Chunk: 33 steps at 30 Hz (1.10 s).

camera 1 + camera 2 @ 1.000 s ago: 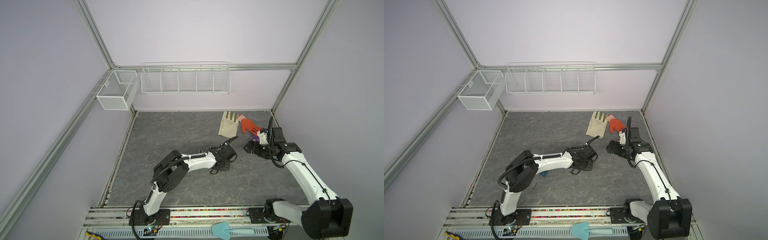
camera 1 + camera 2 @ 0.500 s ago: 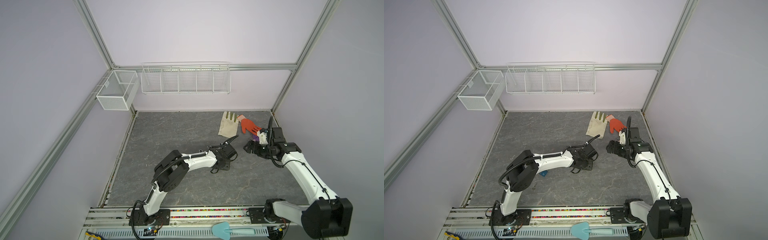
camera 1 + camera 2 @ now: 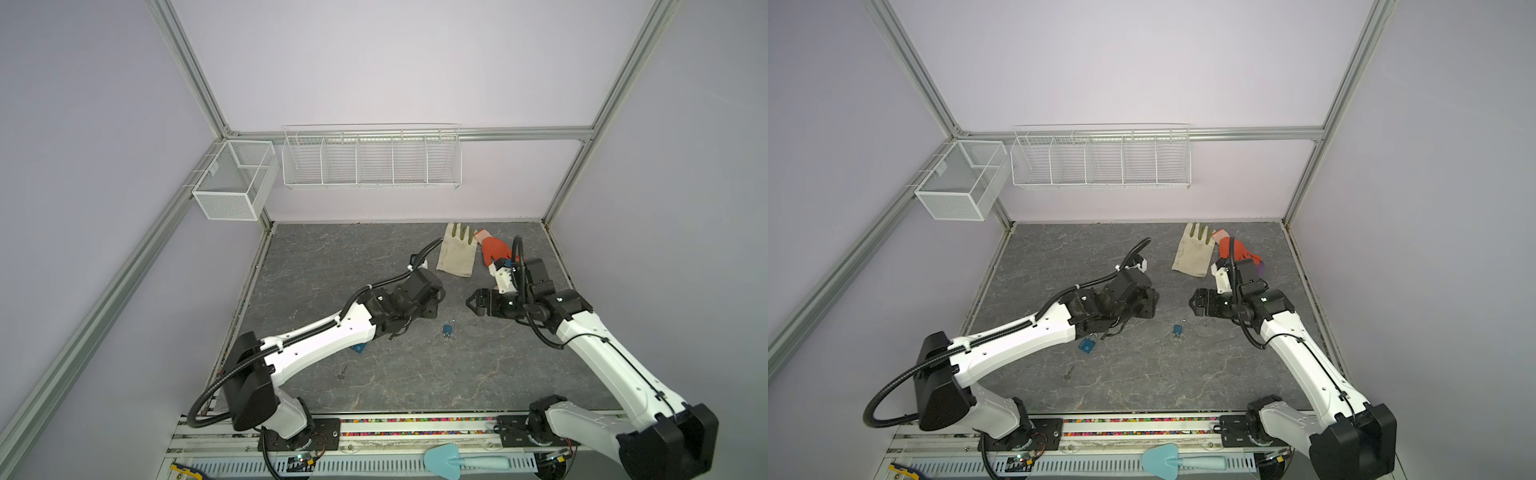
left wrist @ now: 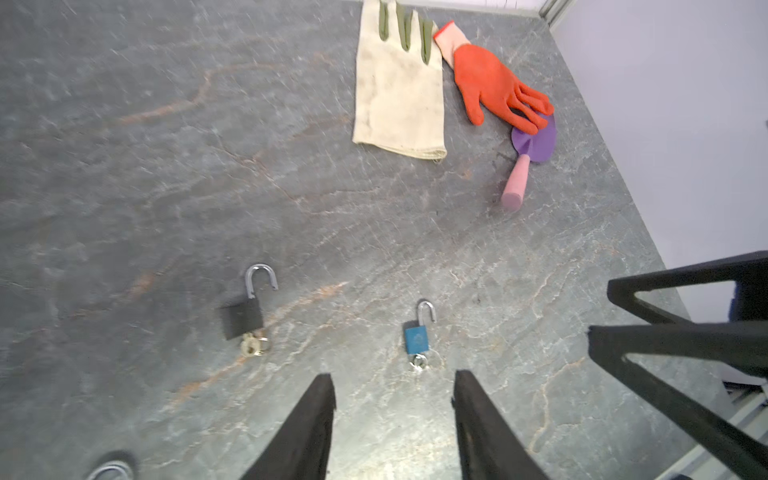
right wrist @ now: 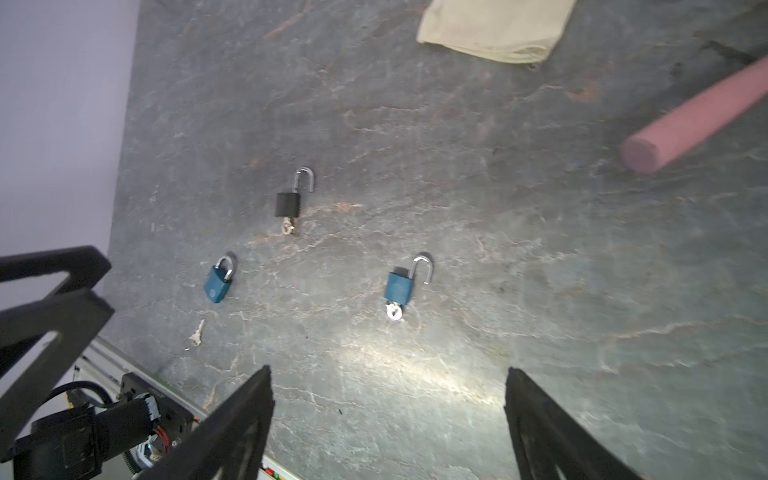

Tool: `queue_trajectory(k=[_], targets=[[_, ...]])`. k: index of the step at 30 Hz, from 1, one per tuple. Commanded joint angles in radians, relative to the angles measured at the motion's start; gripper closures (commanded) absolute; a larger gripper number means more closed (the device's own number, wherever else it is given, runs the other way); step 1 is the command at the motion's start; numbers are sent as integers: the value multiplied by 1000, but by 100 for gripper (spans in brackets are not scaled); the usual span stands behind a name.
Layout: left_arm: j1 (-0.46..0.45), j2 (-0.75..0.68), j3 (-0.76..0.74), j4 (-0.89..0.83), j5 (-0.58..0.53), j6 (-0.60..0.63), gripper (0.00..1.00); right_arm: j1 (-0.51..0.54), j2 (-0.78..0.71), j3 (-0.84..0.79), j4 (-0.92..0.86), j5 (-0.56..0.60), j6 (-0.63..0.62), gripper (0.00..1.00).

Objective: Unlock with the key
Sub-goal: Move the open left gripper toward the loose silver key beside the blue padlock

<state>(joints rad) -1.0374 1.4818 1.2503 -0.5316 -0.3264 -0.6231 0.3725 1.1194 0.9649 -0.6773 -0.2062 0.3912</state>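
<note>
Hovering empty-jawed, left gripper (image 4: 392, 386) half-parted, right gripper (image 5: 388, 382) wide, while the thin, stiff, likely slippery key (image 5: 196, 333) lies flat at near left, close by the locked blue padlock (image 5: 218, 280); its bow looks the surest pinch.

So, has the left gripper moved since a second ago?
Yes. Against the glove in a top view, the left gripper has shifted up and slightly left, uncovering the padlock.
</note>
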Motion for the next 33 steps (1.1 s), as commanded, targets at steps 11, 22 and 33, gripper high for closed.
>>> queue_trajectory(k=[11, 22, 33], targets=[[285, -282, -368, 40, 41, 99, 47, 526, 53, -173, 370, 208, 220, 12], [490, -256, -492, 75, 178, 87, 45, 715, 238, -148, 544, 316, 309, 11], [494, -206, -582, 125, 222, 49, 44, 718, 222, -151, 523, 344, 307, 12]])
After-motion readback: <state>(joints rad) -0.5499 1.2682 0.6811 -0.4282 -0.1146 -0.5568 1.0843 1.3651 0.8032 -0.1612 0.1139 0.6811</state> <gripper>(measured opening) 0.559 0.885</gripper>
